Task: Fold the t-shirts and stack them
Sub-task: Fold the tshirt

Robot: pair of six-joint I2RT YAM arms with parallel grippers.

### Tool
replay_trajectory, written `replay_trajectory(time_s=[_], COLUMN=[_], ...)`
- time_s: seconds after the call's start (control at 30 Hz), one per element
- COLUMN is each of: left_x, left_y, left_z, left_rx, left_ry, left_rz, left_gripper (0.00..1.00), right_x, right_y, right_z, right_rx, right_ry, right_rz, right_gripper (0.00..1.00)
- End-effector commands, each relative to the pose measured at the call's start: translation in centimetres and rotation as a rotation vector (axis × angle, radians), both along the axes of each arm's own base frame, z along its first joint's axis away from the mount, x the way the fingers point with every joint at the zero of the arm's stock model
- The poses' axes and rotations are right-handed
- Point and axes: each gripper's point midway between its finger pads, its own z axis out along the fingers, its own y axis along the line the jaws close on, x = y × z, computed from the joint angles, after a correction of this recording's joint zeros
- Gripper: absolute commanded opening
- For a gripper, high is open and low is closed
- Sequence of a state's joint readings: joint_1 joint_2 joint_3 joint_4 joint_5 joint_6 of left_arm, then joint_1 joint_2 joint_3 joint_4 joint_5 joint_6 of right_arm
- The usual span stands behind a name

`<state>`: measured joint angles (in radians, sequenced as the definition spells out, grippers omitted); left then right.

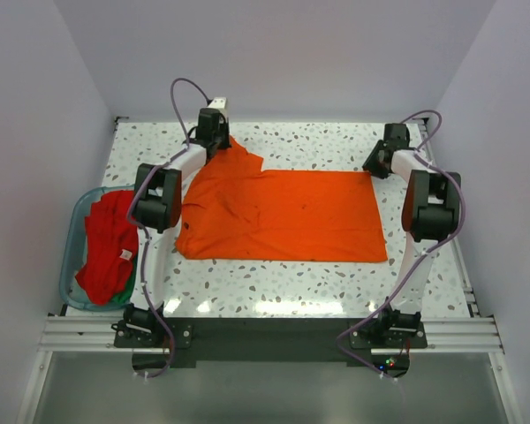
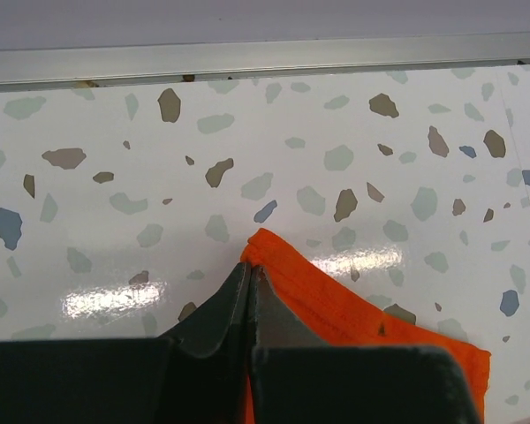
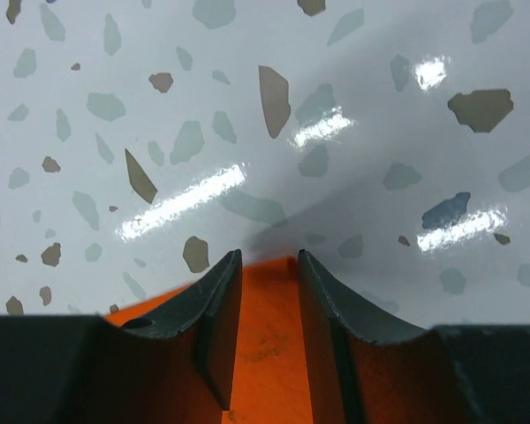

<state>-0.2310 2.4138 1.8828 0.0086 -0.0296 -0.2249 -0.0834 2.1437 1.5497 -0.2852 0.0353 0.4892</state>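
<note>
Left gripper (image 2: 250, 270) is pinched together on a fold of the orange t-shirt (image 1: 291, 216) near the bench's (image 1: 327, 137) far left corner, with cloth bunched up toward it. Right gripper (image 3: 267, 258) sits at the shirt's far right corner, jaws apart with orange cloth between them; whether they press it I cannot tell. The shirt lies spread across the bench's middle. At the left edge, a teal tub (image 1: 68, 265) holds a red t-shirt (image 1: 106, 247) in a crumpled heap.

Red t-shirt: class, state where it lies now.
In the top view, the red t-shirt lies in the teal tub, left of the left arm, at the left edge of the table.
</note>
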Motion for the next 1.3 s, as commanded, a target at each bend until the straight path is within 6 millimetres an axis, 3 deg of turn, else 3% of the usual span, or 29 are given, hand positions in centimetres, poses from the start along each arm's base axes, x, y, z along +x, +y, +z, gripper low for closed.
replay_trajectory(time_s=[0.0,0.27,0.53,0.93,1.13,1.27], left_x=[1.2,1.6,2.2,3.7,3.0,1.9], left_y=[0.1,0.0,-0.1,1.1,1.7,1.8], left_z=[5.8,6.5,7.6,10.3,12.0,13.7], left_rx=[-0.045,-0.044,-0.048,-0.06,-0.081,-0.11], left_ry=[-0.131,-0.147,-0.172,-0.23,-0.243,-0.265], left_rz=[0.0,-0.003,-0.005,0.029,0.034,0.036], left_gripper=[0.02,0.0,0.0,0.0,0.0,0.0], right_x=[0.8,0.6,1.1,2.0,1.9,0.8], right_y=[0.0,0.1,0.1,-0.4,-0.8,-1.5], right_z=[-0.2,-0.7,1.4,2.6,4.0,4.7], right_rx=[-0.005,0.003,-0.007,-0.028,-0.045,-0.078], right_ry=[0.007,0.026,-0.008,-0.034,-0.054,-0.038], right_rz=[0.009,0.008,0.027,0.013,-0.004,-0.032], right_gripper=[0.36,0.23,0.0,0.0,0.0,0.0])
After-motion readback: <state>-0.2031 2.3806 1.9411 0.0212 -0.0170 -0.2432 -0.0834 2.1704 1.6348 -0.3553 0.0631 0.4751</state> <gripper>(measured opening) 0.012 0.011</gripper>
